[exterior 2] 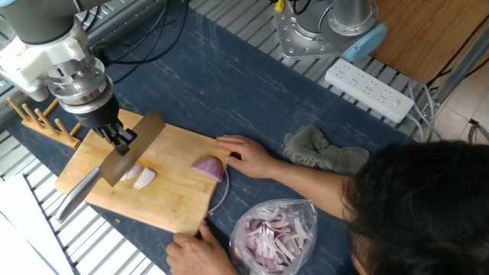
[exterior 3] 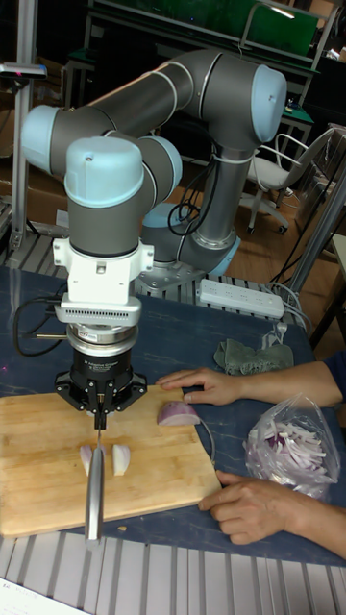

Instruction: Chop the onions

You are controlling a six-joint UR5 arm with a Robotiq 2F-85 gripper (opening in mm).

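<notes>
A robot arm's end effector (exterior 2: pixel 116 137) (exterior 3: pixel 99 415) is closed on the blade of a knife (exterior 2: pixel 114 164) (exterior 3: pixel 94 480), its blade pointing down onto a wooden cutting board (exterior 2: pixel 176 200) (exterior 3: pixel 38 461) on the dark blue tabletop (exterior 2: pixel 229 84). Directly under the end effector, the blade sits between two pale onion pieces (exterior 2: pixel 144 177) (exterior 3: pixel 120 457), one on each side of it. A purple onion half (exterior 2: pixel 208 168) (exterior 3: pixel 178 413) rests apart from the end effector, at the board's edge nearest a person. The person's one hand (exterior 2: pixel 246 156) (exterior 3: pixel 207 384) lies just beside that half; the other hand (exterior 2: pixel 195 256) (exterior 3: pixel 255 509) holds the board's corner. A bag of onion strips (exterior 2: pixel 275 233) (exterior 3: pixel 288 447) lies off the board beside the person. A grey cloth (exterior 2: pixel 325 151) (exterior 3: pixel 252 355) and a white power strip (exterior 2: pixel 370 88) (exterior 3: pixel 238 300) lie further back on the tabletop.
</notes>
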